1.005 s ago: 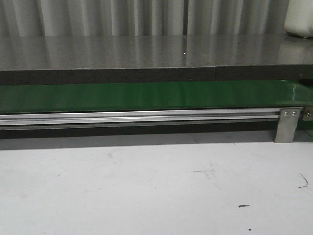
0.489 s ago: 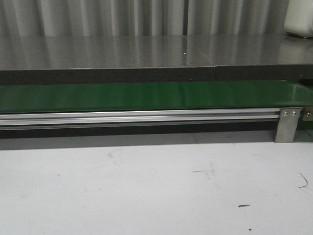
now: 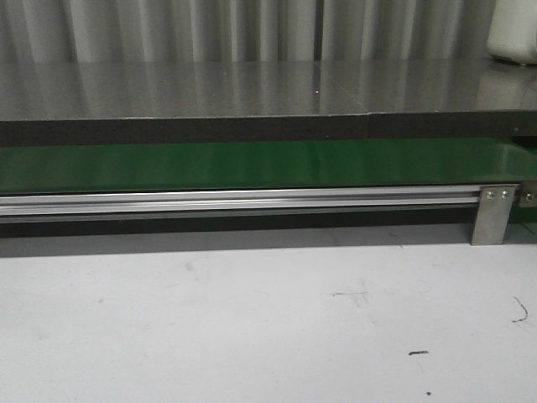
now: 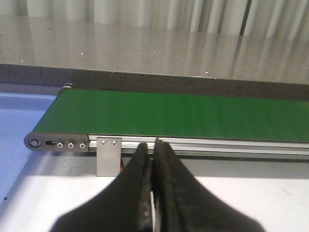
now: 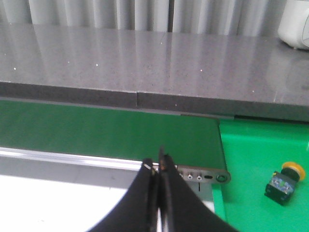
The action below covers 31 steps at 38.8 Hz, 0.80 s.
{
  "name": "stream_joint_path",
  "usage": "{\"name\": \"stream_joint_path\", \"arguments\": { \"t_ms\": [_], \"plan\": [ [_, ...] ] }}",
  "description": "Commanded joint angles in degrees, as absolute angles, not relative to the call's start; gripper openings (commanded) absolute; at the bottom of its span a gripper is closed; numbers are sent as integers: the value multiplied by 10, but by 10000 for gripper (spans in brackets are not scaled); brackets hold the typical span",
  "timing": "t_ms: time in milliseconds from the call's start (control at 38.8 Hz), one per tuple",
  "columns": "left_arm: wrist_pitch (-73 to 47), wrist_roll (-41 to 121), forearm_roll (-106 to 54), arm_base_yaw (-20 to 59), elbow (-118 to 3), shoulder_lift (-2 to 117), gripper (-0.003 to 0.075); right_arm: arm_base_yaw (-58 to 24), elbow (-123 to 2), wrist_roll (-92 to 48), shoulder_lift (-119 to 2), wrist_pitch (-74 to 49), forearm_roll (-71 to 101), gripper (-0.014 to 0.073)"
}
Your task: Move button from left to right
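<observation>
The button [image 5: 285,181], with an orange-yellow round cap and a black blocky body, lies on its side on a bright green surface [image 5: 251,159] past the right end of the conveyor; it shows only in the right wrist view. My right gripper [image 5: 157,166] is shut and empty, in front of the conveyor's right end, well apart from the button. My left gripper [image 4: 152,147] is shut and empty, in front of the conveyor's rail near its left end. Neither gripper shows in the front view.
A green conveyor belt [image 3: 252,164] with an aluminium rail [image 3: 235,201] runs across the table, with a metal bracket [image 3: 492,214] at the right. A grey counter [image 3: 252,88] lies behind it. A blue surface [image 4: 19,125] lies at the belt's left end. A white object [image 3: 513,29] stands far right.
</observation>
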<state>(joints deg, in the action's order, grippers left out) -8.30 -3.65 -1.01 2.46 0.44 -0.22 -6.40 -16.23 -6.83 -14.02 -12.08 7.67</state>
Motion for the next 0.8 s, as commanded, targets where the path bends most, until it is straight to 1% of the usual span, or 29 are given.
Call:
{"name": "stream_joint_path", "arguments": {
  "t_ms": [0,180,361,412,515,773],
  "plan": [
    [-34,-42,-11,28,21,-13,-21,-56,-145,-72,-136,-65,62,-68],
    [-34,-42,-11,28,21,-13,-21,-30,-52,-72,-89,-51,51,-68],
    [-34,-42,-11,28,21,-13,-21,-27,12,-71,-32,-51,51,-68],
    [-34,-42,-11,28,21,-13,-21,-27,11,-71,-16,-76,51,-68],
    [-34,-42,-11,28,21,-13,-21,-27,11,-71,16,-85,51,-68],
    [-34,-42,-11,28,21,-12,-21,-27,11,-71,16,-81,62,-68]
  ]
}}
